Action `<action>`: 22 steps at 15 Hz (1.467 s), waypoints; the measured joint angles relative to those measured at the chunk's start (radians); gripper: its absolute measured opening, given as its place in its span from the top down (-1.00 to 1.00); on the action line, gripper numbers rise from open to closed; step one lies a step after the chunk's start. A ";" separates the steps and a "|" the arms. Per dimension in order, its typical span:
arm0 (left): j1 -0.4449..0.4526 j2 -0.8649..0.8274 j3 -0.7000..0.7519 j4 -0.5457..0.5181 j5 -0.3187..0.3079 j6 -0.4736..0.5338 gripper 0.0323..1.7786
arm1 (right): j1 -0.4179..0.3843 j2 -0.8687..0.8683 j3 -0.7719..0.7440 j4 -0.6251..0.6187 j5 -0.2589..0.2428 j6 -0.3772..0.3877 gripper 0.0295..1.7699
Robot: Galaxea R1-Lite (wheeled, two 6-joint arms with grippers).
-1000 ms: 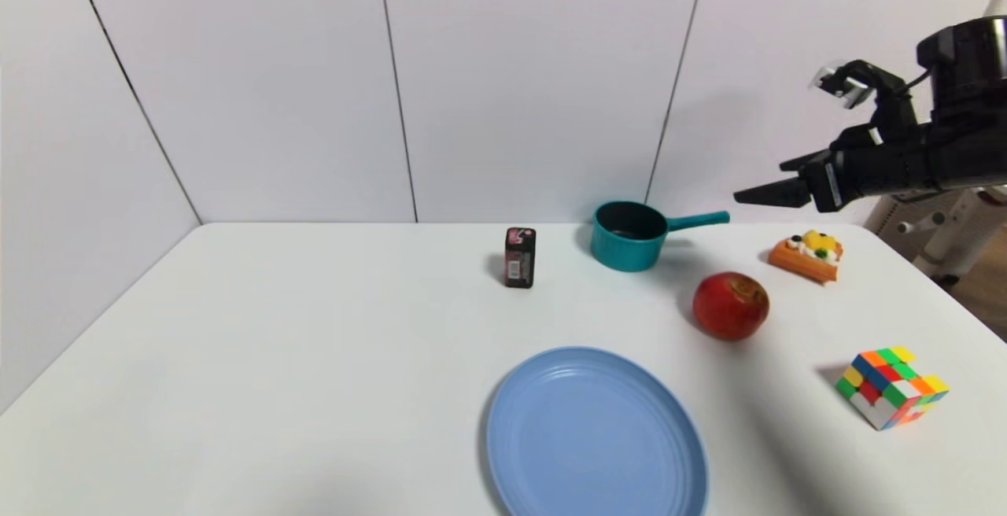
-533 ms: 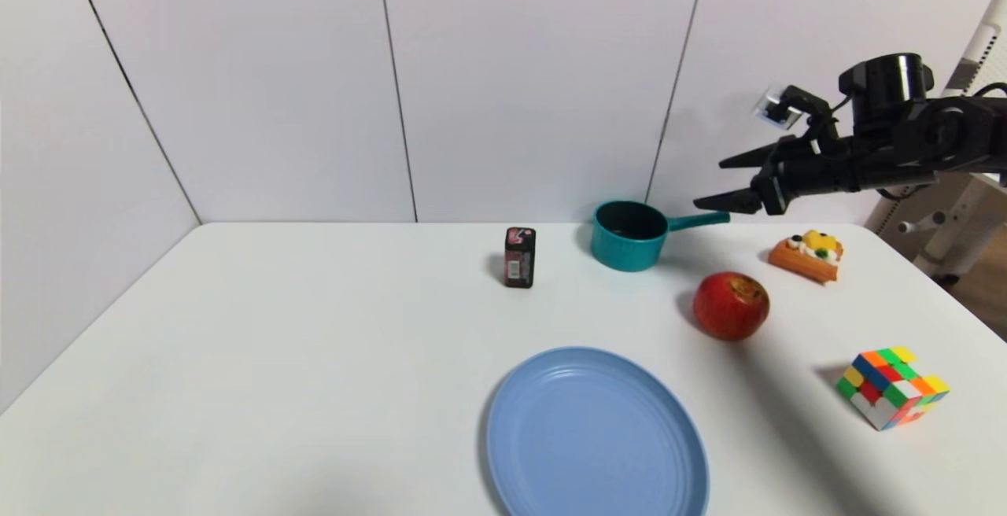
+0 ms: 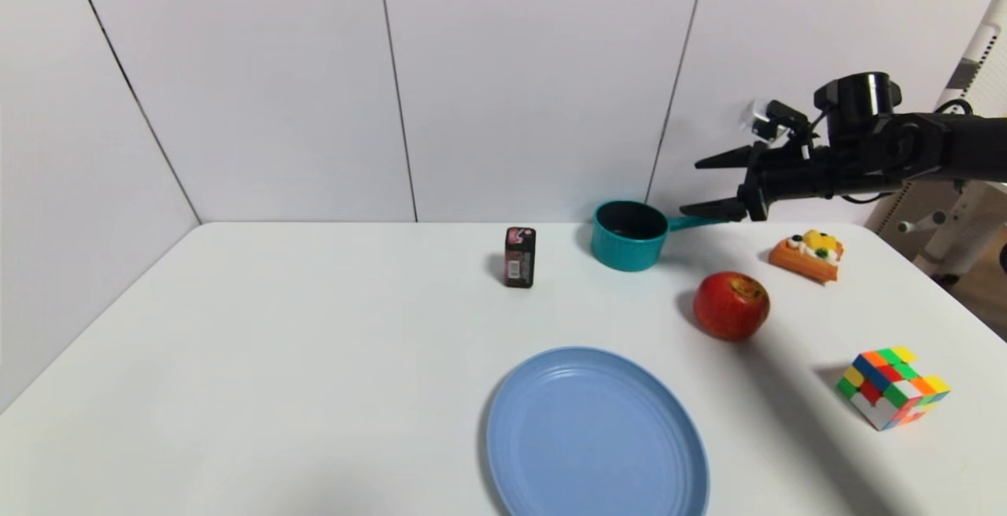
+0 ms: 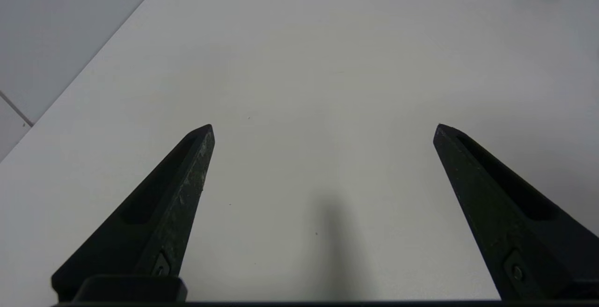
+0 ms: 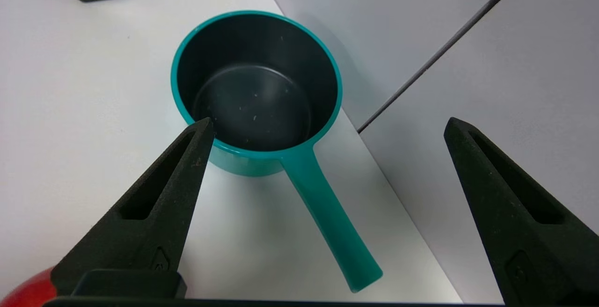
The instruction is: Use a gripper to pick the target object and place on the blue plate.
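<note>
From my station the teal saucepan [image 5: 262,110] looks like smooth moulded plastic with a soft sheen on its handle, and its dark inside is duller and flecked with pale specks. I see the white table [image 3: 315,359] as a smooth, matt top, the blue plate [image 3: 595,437] as smooth, faintly glossy plastic with ridges, the red apple [image 3: 731,305] as shiny-skinned, and the wall panels [image 3: 535,83] as flat and matt. The right gripper [image 5: 327,127] and the left gripper [image 4: 323,129] both show matt black fingers [image 5: 154,204], the left one's faintly scuffed and speckled.
</note>
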 joint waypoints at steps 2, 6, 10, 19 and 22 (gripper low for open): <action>0.000 0.000 0.000 0.000 0.000 0.000 -0.90 | 0.000 0.015 -0.024 0.063 -0.003 -0.044 -0.92; 0.000 0.000 0.000 0.000 0.000 0.000 -0.90 | 0.001 0.035 -0.056 0.249 -0.009 -0.214 -0.92; 0.000 0.000 0.000 0.000 0.000 0.000 -0.90 | 0.009 0.041 -0.061 0.296 -0.061 -0.245 -0.92; 0.000 0.000 0.000 0.000 0.000 0.000 -0.90 | 0.021 0.053 -0.065 0.291 -0.150 -0.237 -0.92; 0.000 0.000 0.000 0.000 0.000 0.000 -0.90 | 0.028 0.064 -0.067 0.285 -0.188 -0.235 -0.92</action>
